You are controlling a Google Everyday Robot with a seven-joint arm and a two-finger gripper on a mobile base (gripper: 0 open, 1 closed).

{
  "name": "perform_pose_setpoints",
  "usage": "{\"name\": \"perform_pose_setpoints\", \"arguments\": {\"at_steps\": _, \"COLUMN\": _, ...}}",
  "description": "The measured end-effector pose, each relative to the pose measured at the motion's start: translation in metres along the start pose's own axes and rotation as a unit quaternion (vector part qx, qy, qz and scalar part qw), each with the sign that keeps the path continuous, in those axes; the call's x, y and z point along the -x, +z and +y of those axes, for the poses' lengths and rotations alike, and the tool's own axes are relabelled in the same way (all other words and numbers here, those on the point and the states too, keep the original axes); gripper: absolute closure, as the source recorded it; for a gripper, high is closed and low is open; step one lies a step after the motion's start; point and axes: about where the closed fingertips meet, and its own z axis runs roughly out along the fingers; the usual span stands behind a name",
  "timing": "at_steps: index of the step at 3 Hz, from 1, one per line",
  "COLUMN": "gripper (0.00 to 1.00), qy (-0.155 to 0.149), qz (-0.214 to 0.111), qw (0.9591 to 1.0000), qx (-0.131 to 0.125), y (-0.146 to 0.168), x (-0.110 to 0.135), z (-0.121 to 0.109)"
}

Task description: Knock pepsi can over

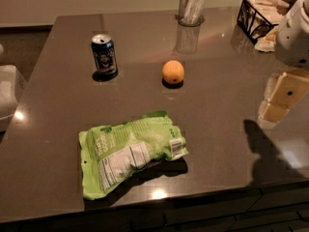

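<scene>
The pepsi can [104, 55], dark blue with a silver top rim and a pale graphic, stands upright on the dark table [217, 144] at the back left. My gripper [279, 99], cream-coloured under a white arm, hangs over the table's right edge. It is far to the right of the can and a little nearer the camera, not touching anything. Its shadow falls on the table at the front right.
An orange [173, 72] lies right of the can. A green snack bag [130, 156] lies flat near the front. A clear glass tumbler [190, 6] and a black wire basket [258, 13] stand at the back. A white object [9, 95] is off the left edge.
</scene>
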Motion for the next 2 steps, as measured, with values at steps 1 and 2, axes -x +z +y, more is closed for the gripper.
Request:
{"name": "perform_pose_setpoints", "arguments": {"at_steps": 1, "gripper": 0.0, "qy": 0.0, "qz": -0.002, "qw": 1.0, "qx": -0.005, "y": -0.001, "x": 0.003, "z": -0.001}}
{"name": "perform_pose_setpoints", "arguments": {"at_steps": 2, "gripper": 0.0, "qy": 0.01, "qz": -0.051, "qw": 0.9986, "qx": 0.001, "y": 0.003, "x": 0.02, "z": -0.011}}
